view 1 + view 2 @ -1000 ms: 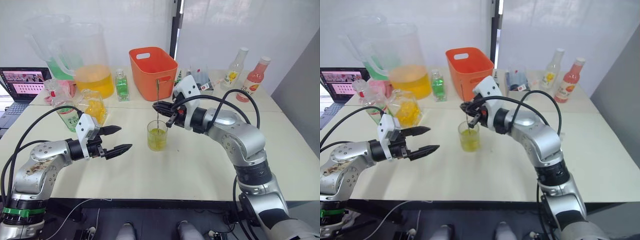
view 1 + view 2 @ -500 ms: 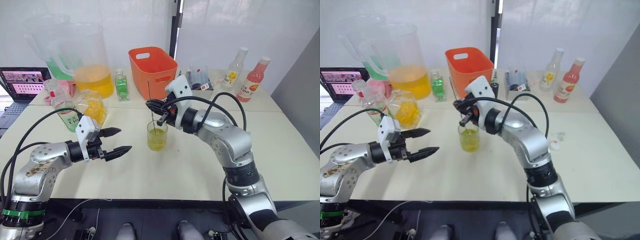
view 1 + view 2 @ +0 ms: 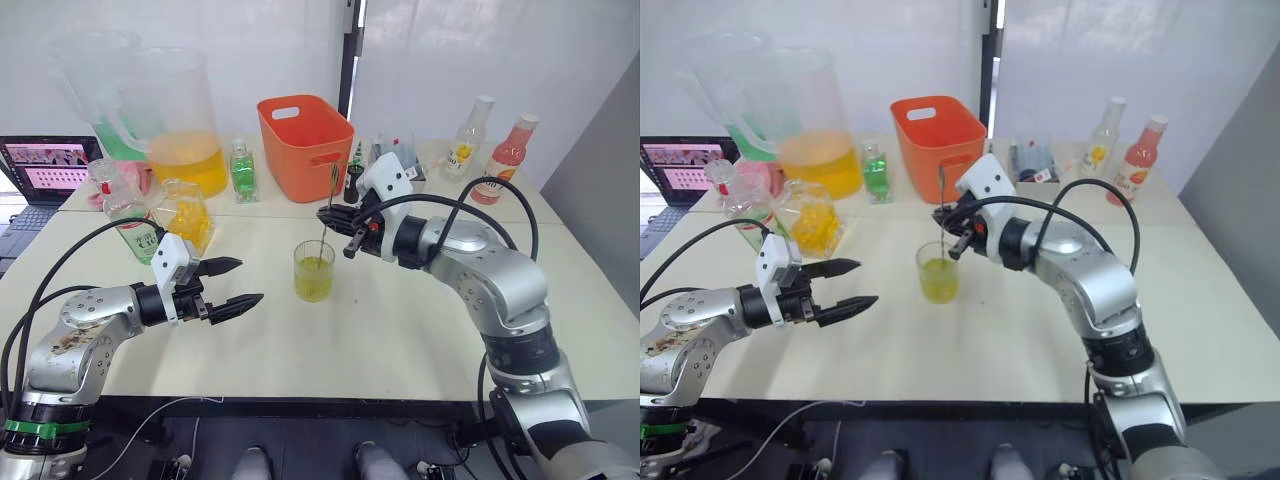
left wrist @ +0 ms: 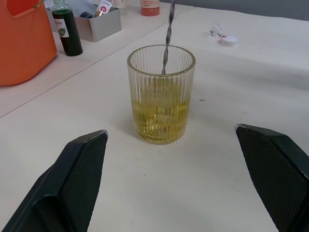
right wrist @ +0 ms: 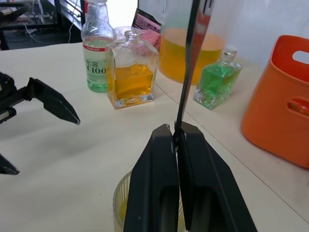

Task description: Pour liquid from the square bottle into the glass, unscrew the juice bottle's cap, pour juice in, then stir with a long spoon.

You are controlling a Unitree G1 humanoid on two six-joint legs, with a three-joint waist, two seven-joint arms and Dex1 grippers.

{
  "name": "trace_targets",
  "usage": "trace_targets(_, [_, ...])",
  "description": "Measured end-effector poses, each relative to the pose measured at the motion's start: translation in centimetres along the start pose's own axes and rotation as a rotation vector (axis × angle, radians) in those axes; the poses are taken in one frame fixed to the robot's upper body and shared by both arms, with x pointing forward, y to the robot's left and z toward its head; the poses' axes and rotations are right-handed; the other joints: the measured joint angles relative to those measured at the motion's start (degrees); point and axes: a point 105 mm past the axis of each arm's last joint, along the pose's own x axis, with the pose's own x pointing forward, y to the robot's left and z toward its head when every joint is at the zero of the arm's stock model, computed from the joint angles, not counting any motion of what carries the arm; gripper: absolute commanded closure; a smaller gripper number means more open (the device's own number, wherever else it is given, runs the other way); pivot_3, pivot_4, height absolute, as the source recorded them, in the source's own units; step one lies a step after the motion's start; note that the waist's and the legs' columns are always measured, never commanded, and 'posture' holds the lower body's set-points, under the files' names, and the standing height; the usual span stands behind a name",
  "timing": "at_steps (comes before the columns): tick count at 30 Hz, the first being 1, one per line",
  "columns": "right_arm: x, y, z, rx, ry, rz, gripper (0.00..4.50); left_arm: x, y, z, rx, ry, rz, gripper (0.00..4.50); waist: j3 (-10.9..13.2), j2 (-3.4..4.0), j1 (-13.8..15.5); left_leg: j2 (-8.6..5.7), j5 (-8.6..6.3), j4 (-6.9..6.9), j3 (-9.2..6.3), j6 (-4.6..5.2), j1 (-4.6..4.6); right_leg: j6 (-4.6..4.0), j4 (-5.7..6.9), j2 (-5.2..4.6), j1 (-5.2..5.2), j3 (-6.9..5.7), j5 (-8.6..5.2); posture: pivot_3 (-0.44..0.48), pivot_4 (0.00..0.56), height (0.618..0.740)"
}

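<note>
Pouring looks finished: the glass (image 3: pixel 314 271) holds yellow liquid. The right pincer (image 3: pixel 337 218), clenched on the spoon (image 3: pixel 328 205), stirs; the left pincer (image 3: pixel 235 282) hangs released.

glass (image 4: pixel 161 94): clear, ribbed, glossy
long spoon (image 4: pixel 167 38): twisted metal, shiny
table (image 4: pixel 203 193): matt, smooth, cream
basket (image 3: pixel 306 145): orange plastic, smooth

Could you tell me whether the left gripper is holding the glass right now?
No, the left gripper is open and short of the glass, touching nothing.
</note>
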Motion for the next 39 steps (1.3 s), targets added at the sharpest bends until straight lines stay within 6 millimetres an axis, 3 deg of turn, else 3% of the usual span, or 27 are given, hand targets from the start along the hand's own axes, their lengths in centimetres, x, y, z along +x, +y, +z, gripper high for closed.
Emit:
trace_targets(3, [0.7,-0.2,0.1,0.01,-0.022,-0.022,4.5,0.0,0.0,0.0,0.0,0.001,0.001,0.02,0.0,0.0,0.0,0.0,0.0,0.0,0.0,0.0,-0.01,0.21,-0.01,0.0,0.0,0.0,0.13,0.0,0.15,0.74])
trace_targets(7, [1.6,1.2,0.5,0.052,-0.056,0.025,4.5,0.0,0.0,0.0,-0.001,0.001,0.0,0.02,0.0,0.0,0.0,0.0,0.0,-0.03,0.0,0.0,-0.03,0.27,0.0,0.0,-0.01,0.0,0.19,0.0,0.15,0.74])
trace_targets(12, [0.5,2.4,0.4,0.059,-0.016,0.092,4.5,0.0,0.0,0.0,0.0,0.001,0.0,0.02,0.0,0.0,0.2,0.0,0.0,-0.02,-0.01,0.0,-0.05,0.22,-0.02,0.0,0.0,-0.01,0.17,0.0,0.15,0.74])
trace_targets(20, [-1.1,0.0,0.6,0.041,-0.002,0.008,4.5,0.3,0.3,0.0,0.003,0.001,0.0,0.02,0.0,0.0,0.1,0.0,0.0,0.0,-0.01,0.0,-0.03,-0.01,0.0,0.0,-0.01,-0.01,0.0,0.0,0.15,0.74])
trace_targets(30, [-1.7,0.3,3.8,0.057,-0.07,0.052,4.5,0.6,0.3,0.0,0.0,0.001,-0.02,0.02,0.0,0.0,0.1,0.0,0.0,-0.01,-0.01,0.0,-0.04,0.21,0.0,0.0,-0.01,0.0,0.14,0.0,0.15,0.74])
trace_targets(39, [-2.4,0.6,5.4,0.089,-0.091,0.072,4.5,0.9,0.2,0.0,0.01,-0.007,-0.033,0.02,0.0,0.0,0.0,0.0,0.0,-0.01,-0.01,0.0,-0.04,0.19,-0.01,0.0,-0.02,0.0,0.13,0.0,0.15,0.74])
